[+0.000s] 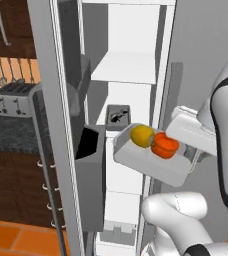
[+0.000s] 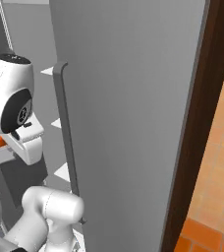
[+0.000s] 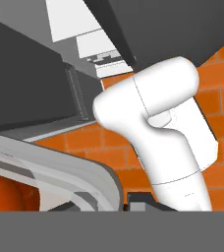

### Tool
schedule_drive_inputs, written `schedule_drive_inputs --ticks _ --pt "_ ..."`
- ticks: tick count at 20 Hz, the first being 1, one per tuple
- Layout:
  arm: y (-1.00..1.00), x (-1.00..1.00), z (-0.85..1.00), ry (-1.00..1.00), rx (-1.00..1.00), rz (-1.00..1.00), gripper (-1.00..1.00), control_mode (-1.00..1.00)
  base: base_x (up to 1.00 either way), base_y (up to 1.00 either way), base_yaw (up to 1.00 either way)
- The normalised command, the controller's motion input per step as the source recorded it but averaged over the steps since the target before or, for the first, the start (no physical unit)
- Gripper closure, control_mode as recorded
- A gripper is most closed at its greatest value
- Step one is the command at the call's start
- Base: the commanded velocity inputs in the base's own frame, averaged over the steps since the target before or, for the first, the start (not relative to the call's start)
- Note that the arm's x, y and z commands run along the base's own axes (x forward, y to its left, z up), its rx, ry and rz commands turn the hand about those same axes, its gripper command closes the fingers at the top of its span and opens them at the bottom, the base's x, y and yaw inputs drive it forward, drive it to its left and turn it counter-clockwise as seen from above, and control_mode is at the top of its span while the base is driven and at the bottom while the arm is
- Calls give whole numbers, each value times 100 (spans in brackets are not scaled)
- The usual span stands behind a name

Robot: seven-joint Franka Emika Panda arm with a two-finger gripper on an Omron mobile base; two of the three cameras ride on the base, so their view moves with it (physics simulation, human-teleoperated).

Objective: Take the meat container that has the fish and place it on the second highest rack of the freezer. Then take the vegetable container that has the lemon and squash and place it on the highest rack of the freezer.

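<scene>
1. Veg container [image 1: 151,162] held in mid-air in front of the open freezer [image 1: 136,30], carrying lemon [image 1: 141,135] and squash [image 1: 164,145] side by side, touching. Kept roughly level w/ a slight tilt, presumably so neither rolls out.
2. End effector [image 1: 188,159] clamped on the container's right-hand rim, jaws nearly shut on the thin wall (fingertips themselves not clear in the left base view; closed grip judged from how the tray hangs off the hand). Edge grip leaves the tray's far end free to slide onto a shelf first.
3. Meat container [image 1: 118,115] w/ the fish [image 1: 117,117] already sitting inside the freezer on a white shelf, behind and a bit above the held tray. Looks like the second highest rack [image 1: 117,126], though much of it is hidden. So first half of task judged done.
4. Highest rack [image 1: 123,70] well above the held tray; bare white surface visible. Tray needs raising above that shelf's lip before going in, else front edge likely to catch.
5. Freezer door [image 1: 48,125] swung open at left, w/ door bins near the tray's left end. Tight gap there; risk of clipping a bin while lifting.
6. Hand view: tray's pale rim [image 3: 55,170] and a patch of orange squash at lower left, close up against the cam, consistent w/ a firm hold at the edge.
7. Right base view: closed grey panel w/ long curved handle [image 2: 65,142] just beside the arm, limiting swing room on that side.
</scene>
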Motion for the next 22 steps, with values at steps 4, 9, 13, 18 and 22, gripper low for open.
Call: schedule_drive_inputs --ticks 4,9,13,18,22 --pt "0 0 0 0 0 0 100 100 26 47 -10" --pt "4 8 2 1 3 -6 100 -100 33 41 -19" --pt "-26 10 15 2 15 -36 100 -100 0 0 0" --pt "-13 10 19 -1 7 -44 100 -100 0 0 0" --pt "42 25 31 -8 0 -54 100 -100 0 0 0"
